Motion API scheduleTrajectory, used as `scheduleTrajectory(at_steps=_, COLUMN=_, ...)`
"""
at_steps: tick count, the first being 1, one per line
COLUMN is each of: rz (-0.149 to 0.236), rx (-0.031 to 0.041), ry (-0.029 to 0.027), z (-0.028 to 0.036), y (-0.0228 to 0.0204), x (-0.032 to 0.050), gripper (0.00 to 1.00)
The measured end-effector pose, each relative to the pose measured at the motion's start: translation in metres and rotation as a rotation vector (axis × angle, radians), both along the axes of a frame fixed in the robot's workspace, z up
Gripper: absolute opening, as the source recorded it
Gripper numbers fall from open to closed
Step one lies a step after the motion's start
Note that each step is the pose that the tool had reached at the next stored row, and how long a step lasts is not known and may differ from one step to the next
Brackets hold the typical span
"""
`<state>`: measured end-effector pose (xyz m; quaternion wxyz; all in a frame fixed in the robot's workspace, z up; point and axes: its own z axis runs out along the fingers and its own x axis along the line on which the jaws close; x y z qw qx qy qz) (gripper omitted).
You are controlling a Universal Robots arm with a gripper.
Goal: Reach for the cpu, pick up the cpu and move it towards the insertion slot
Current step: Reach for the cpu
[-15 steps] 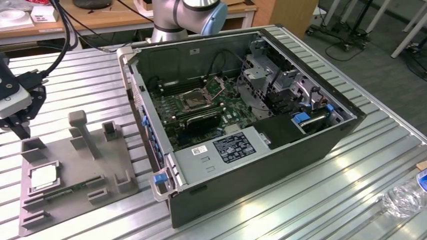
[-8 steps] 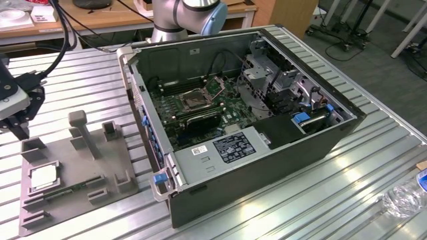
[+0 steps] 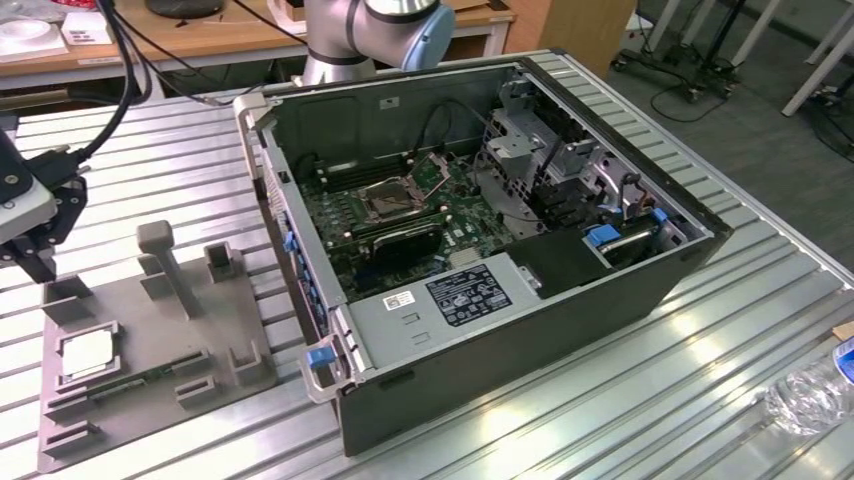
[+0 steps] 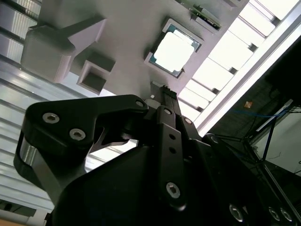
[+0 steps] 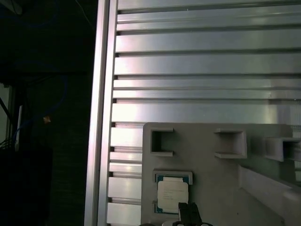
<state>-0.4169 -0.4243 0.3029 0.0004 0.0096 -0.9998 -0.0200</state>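
The cpu (image 3: pixel 87 355) is a small silvery square lying flat in a recess of the grey fixture plate (image 3: pixel 160 400), at the exterior view's left. My gripper (image 3: pixel 36 268) hangs above the plate's far left corner, a short way off the cpu and holding nothing. In the second wrist view the cpu (image 4: pixel 175 49) lies just beyond my gripper's tip (image 4: pixel 163 89). In the first wrist view the tip (image 5: pixel 188 209) overlaps the corner of the cpu (image 5: pixel 170 194). The insertion slot (image 3: pixel 387 200), a shiny square frame with a dark centre, sits on the green motherboard inside the open computer case (image 3: pixel 534 300).
A green memory stick (image 3: pixel 134 378) lies in the fixture beside the cpu. Grey posts (image 3: pixel 160 265) rise from the plate. The slatted metal table's edge (image 5: pixel 101 117) runs close to the fixture. A water bottle (image 3: pixel 807 395) lies at the exterior view's right.
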Motion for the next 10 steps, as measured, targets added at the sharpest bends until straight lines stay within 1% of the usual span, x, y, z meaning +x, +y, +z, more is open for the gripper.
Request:
scheduleTrajectory(at_steps=2, rz=0.0, rx=-0.0001, ry=0.0, z=-0.0011, y=0.0, x=-0.0002, gripper=0.11)
scheduleTrajectory(at_steps=10, rz=0.0, rx=-0.0001, ry=0.0001, z=-0.0017, y=0.0, x=-0.0003, gripper=0.11)
